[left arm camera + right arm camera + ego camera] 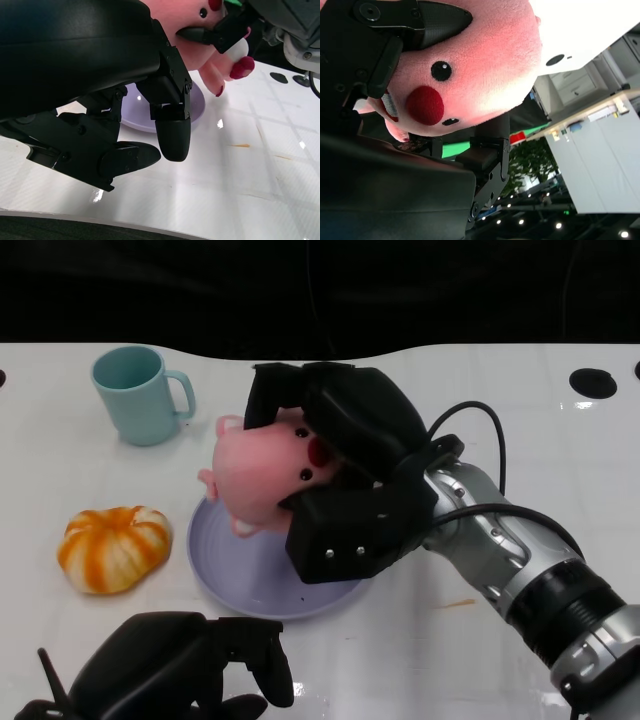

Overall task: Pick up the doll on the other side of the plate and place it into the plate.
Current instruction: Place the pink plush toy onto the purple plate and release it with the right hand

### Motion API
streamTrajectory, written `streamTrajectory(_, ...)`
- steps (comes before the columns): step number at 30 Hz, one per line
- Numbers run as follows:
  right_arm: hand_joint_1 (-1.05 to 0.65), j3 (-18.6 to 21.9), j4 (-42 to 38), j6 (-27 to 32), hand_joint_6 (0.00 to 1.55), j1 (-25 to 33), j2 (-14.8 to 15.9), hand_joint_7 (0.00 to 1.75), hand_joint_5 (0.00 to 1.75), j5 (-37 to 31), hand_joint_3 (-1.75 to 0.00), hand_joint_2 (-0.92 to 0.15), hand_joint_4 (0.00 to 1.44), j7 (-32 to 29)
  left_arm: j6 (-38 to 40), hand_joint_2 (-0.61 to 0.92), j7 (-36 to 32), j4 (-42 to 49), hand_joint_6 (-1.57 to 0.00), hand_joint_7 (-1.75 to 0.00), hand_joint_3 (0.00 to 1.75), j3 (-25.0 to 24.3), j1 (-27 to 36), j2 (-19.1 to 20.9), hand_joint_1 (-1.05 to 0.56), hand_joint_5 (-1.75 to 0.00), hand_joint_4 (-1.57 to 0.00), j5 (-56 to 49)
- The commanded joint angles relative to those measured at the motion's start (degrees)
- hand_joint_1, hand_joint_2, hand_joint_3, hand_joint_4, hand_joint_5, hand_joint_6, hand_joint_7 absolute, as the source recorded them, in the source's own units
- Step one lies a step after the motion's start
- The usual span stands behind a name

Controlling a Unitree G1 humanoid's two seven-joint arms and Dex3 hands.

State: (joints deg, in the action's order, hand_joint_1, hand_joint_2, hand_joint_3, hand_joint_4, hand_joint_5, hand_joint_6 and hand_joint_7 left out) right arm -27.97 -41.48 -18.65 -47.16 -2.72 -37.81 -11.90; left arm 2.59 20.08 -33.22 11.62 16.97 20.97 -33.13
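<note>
A pink plush doll (262,472) with a red nose and black eyes hangs in the air over the far part of the lavender plate (232,565). My right hand (345,475) grips it from the right, fingers wrapped over its top and under its face. The right wrist view is filled by the doll's face (470,65) between my black fingers (430,17). My left hand (180,665) hangs still above the table near its near edge, fingers curled in and holding nothing; its wrist view shows the plate (197,102) and the doll (215,55) beyond those fingers (172,132).
A light blue mug (138,395) stands at the back left. An orange and white pumpkin (112,546) lies left of the plate. Black round marks (593,382) sit on the white table at the far right. A small brown smear (455,604) lies right of the plate.
</note>
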Motion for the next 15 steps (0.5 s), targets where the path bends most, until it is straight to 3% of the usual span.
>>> streamTrajectory(1, -0.25, -0.21, -0.82, -0.72, 0.75, -1.56, -0.24, 1.68, 1.75, 0.21, -1.32, -0.24, 1.01, -0.33, 0.25, 0.71, -0.56, -0.73, -0.77, -1.09, 0.68, 0.02, -0.12, -0.12, -0.2, -1.41, -0.74, -0.37)
streamTrajectory(3, -0.25, -0.15, -0.66, -0.88, 0.84, -1.3, -0.16, 1.11, 1.75, 0.98, -1.16, -0.33, 0.89, 1.28, 0.07, 0.71, -0.58, -0.76, -0.78, -1.09, 0.69, -0.04, -0.11, -0.26, -0.2, -1.41, -0.75, -0.39)
streamTrajectory(5, -0.28, -0.27, -0.6, -1.32, 0.83, -1.33, 0.22, 0.53, 1.48, 1.72, -0.82, -0.48, 0.73, 3.66, 0.08, 0.7, -0.51, -0.79, -0.78, -1.1, 0.7, -0.07, -0.12, -0.41, -0.19, -1.42, -0.75, -0.38)
streamTrajectory(6, -0.3, -0.54, -0.54, -1.49, 0.78, -1.54, 0.61, 0.37, 1.39, 1.73, -0.72, -0.54, 0.61, 5.04, 0.2, 0.69, -0.41, -0.81, -0.78, -1.1, 0.7, -0.06, -0.13, -0.45, -0.19, -1.42, -0.75, -0.45)
streamTrajectory(7, -0.34, -0.7, -0.44, -1.56, 0.71, -1.67, 0.87, 0.22, 1.14, 1.67, -0.58, -0.62, 0.47, 6.0, 0.29, 0.69, -0.34, -0.83, -0.78, -1.1, 0.71, -0.05, -0.13, -0.48, -0.2, -1.43, -0.75, -0.52)
streamTrajectory(10, -0.55, -2.05, 1.16, 0.35, 0.39, -2.47, 2.41, 0.04, 0.7, 0.86, -0.22, -0.86, 0.17, 13.09, 0.09, 0.69, -0.37, -0.55, -0.78, -1.1, 0.71, -0.06, -0.24, -0.51, -0.2, -1.42, -0.75, -0.58)
streamTrajectory(12, -0.71, -2.53, 2.21, 1.28, 0.23, -2.53, 2.94, 0.01, 0.53, 0.61, -0.15, -0.91, 0.04, 15.86, -0.04, 0.69, -0.32, -0.44, -0.77, -1.1, 0.72, -0.08, -0.27, -0.44, -0.2, -1.41, -0.75, -0.57)
streamTrajectory(15, -0.82, -2.93, 3.82, 2.02, 0.16, -2.23, 3.51, 0.01, 0.38, 0.15, -0.15, -0.92, 0.0, 18.2, -0.21, 0.69, -0.35, -0.32, -0.77, -1.1, 0.73, -0.07, -0.24, -0.39, -0.2, -1.4, -0.75, -0.59)
